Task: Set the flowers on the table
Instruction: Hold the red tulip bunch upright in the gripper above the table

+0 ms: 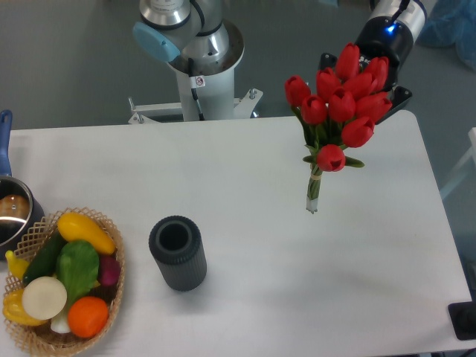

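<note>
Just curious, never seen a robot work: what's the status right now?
Hand shut on red tulip bunch, stems hanging above white table. Nothing beneath them.

Bright, even overhead light, soft faint shadows around the dark vase [178,253] on the white worktop [245,171], mild overall softness, no harsh glare

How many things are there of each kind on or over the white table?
Bunch of flowers: 1, held up by the gripper
Vase: 1
Basket of vegetables: 1
Pot: 1, half out of view
Total: 4
</note>
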